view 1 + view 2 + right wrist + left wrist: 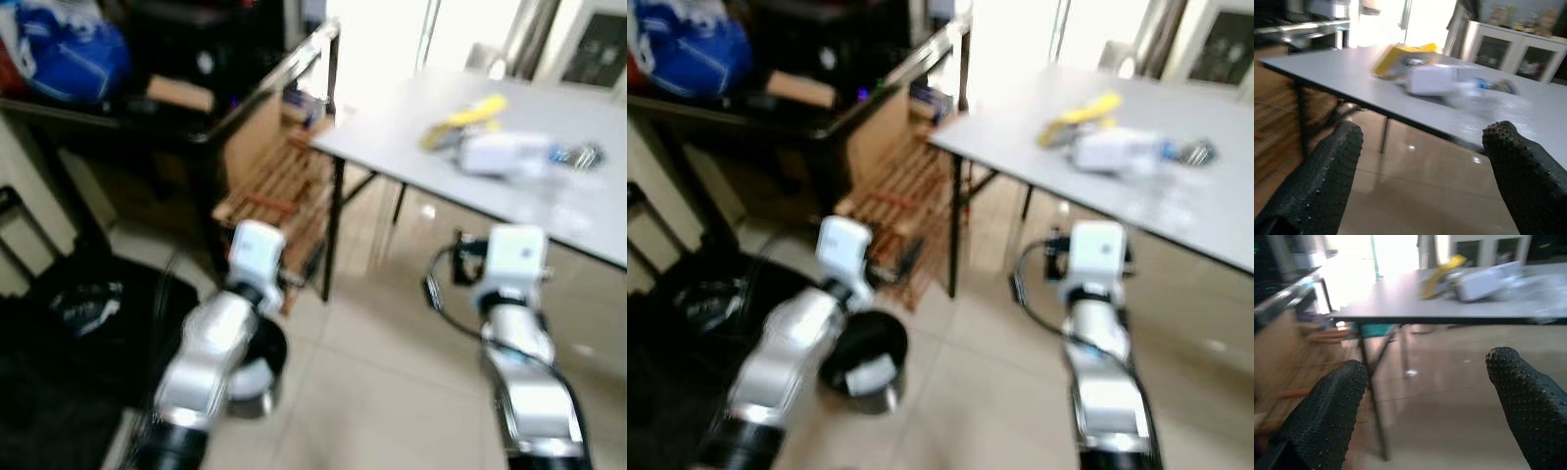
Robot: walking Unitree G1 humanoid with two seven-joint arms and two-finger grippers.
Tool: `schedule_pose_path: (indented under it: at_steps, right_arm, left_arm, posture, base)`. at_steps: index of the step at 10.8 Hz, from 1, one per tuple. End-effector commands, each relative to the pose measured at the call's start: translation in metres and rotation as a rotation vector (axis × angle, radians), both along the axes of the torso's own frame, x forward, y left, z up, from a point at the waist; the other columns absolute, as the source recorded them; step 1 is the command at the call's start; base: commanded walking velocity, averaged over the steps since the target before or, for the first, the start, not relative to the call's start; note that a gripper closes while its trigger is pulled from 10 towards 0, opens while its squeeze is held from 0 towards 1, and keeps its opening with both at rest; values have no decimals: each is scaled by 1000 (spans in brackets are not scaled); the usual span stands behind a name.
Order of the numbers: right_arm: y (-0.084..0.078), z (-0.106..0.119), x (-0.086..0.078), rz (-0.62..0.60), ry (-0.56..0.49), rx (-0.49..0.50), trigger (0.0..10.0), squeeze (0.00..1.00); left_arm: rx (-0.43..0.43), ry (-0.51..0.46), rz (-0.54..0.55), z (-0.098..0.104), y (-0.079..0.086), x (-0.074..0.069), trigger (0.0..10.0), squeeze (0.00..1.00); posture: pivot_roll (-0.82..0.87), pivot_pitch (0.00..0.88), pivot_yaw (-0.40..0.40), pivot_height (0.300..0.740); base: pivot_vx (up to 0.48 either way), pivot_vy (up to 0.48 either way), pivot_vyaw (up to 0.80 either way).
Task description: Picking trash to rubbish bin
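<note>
Trash [500,147] is seen far right on the table [411,117], nearer the right gripper [1420,166]; both jaws are spread apart.

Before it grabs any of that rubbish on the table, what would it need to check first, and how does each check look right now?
1. Left gripper fingers open, nothing held: ok.
2. Right gripper fingers open, nothing held: ok.
3. Trash in sight: yellow wrapper and white packet lie on the white table: ok.
4. Grippers at the trash: both are short of the table edge: not ok.
5. Black bin on the floor by the left arm: ok.
6. Picture sharp enough to aim: blurred: not ok.
</note>
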State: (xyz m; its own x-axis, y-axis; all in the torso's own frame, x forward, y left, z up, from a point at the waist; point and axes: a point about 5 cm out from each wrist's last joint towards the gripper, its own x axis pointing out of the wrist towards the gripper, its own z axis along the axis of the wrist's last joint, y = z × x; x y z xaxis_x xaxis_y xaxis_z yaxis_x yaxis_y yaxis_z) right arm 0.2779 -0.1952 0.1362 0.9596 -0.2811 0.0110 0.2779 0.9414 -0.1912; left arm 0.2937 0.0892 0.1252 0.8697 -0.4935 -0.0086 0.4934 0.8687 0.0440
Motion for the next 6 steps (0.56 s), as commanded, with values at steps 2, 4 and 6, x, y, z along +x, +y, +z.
schedule_pose_path:
  at_steps: [2,4,6]
  right_arm:
    - [1,7,2,-5,-23,6,10000,0]
    - [1,7,2,-8,-23,6,10000,0]
    - [0,7,1,-12,-23,3,10000,0]
  left_arm:
    - [24,-28,7,5,3,5,10000,0]
    - [25,-27,6,5,2,5,10000,0]
    - [27,-25,1,4,0,5,10000,0]
  posture:
    - [-24,44,10,740]
    - [-27,46,10,740]
    - [-32,49,9,740]
  base:
    - [0,-480,0]
    - [0,-480,0]
    - [0,-480,0]
